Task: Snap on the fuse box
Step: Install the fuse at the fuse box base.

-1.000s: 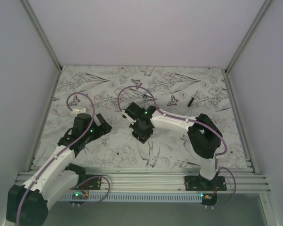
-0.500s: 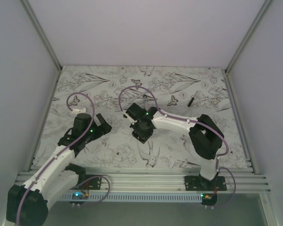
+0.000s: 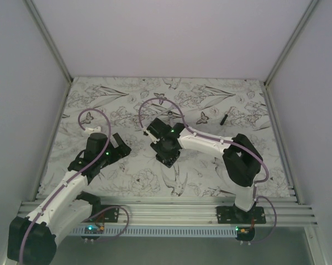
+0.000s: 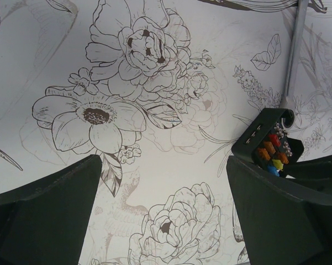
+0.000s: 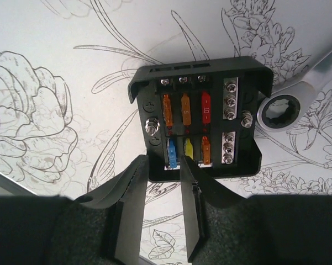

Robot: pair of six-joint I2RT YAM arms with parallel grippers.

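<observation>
The fuse box [image 5: 201, 116] is a small black box lying flat on the flower-print table, its orange, red, blue and yellow fuses exposed. My right gripper [image 5: 164, 165] hovers over its near edge, fingers [image 5: 130, 210] a narrow gap apart with nothing between them, tips level with the blue fuse. In the top view the right gripper [image 3: 167, 150] covers most of the box [image 3: 168, 160]. My left gripper [image 4: 160, 221] is wide open and empty over bare table, left of the box [image 4: 268, 146]; in the top view it [image 3: 121, 146] sits a short way left of it.
A silver wrench [image 5: 279, 110] lies with its ring end touching the box's right side; its handle [image 4: 295, 44] runs away from it. A thin black stick [image 3: 225, 117] lies at the back right. Side walls enclose the table [image 3: 99, 105].
My right gripper has risen slightly and begun to open over the fuse box. The left arm has not moved.
</observation>
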